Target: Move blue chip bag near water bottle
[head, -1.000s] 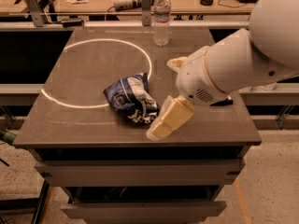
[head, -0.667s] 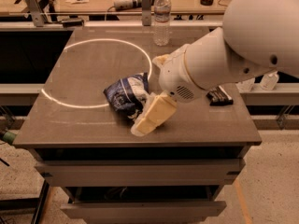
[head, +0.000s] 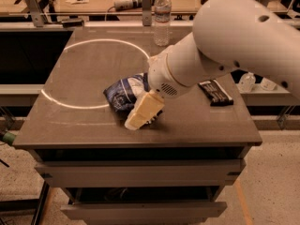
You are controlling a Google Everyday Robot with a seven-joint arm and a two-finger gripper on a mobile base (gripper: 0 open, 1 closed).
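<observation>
I am looking down at a grey-brown table (head: 197,121) with drawers beneath it. My robot's thick white arm (head: 225,41) reaches in from the upper right and fills much of that side of the view.

The bag (head: 121,93) lies near the middle of the table, slightly towards the front. It is crumpled dark-blue foil with white patches and some print, bunched up unevenly rather than lying flat. Its left part sits just inside a thin white ring (head: 101,41) marked on the tabletop.

The gripper (head: 140,114) is cream-coloured and angled down to the left. It sits over the bag's right edge, with its tip well above the table surface just in front of the bag. It overlaps the bag from this angle. It is open and not grasping the bag.

The bottle (head: 162,18) stands upright at the far edge of the table, well apart from the bag. It is tall and clear, with a white cap and a pale label band.

A flat black packet (head: 214,92) lies on the table to the right, partly under the arm. A small clear bottle (head: 247,81) sits beyond the table's right edge.
</observation>
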